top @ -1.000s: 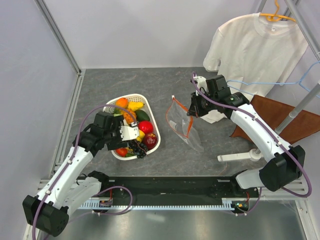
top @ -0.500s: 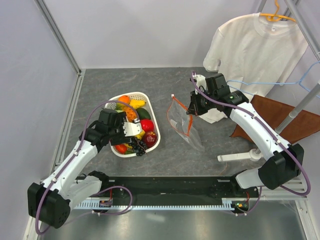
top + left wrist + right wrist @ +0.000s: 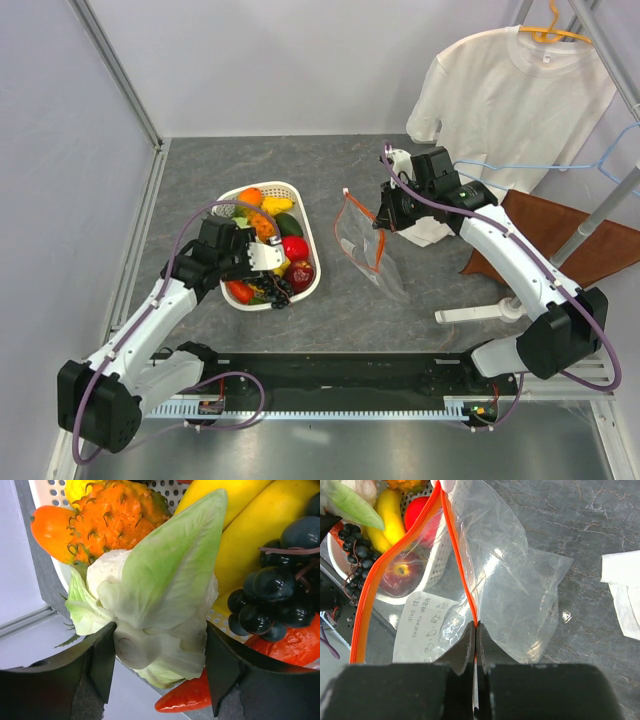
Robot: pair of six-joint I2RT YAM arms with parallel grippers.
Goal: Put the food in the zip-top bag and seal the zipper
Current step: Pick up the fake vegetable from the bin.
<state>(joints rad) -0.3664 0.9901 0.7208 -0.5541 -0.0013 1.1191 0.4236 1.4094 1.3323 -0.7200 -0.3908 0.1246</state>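
From above, my left pincer (image 3: 264, 257) is down in the basket (image 3: 312, 262), among the food (image 3: 292, 250). The bag (image 3: 368, 252) is held up over the table (image 3: 300, 160) just right of the basket, not touching it. My right pincer (image 3: 382, 222) is at the bag's right edge, on the zipper (image 3: 352, 212). A T-shirt (image 3: 510, 90) hangs at the far right, well away.

From my left wrist, my two fingers (image 3: 102, 660) press against either side of the cabbage (image 3: 160, 595) near its stem end, so this pincer is pinching the cabbage. Its leaf tip points away from me. An orange horned melon lies behind it, bananas (image 3: 260, 535) and grapes (image 3: 275, 590) to the right, and a chili (image 3: 185, 697) just under it. I cannot tell whether the cabbage is clear of the pile.

From my right wrist, my fingers (image 3: 465, 652) are pressed together with one strip of the zipper (image 3: 459, 565) caught between them. The other strip runs off to the left, so the mouth gapes. The clear bag (image 3: 520, 580) sags over the table on the right. Through the plastic I see the basket with an apple (image 3: 400, 572) in it.
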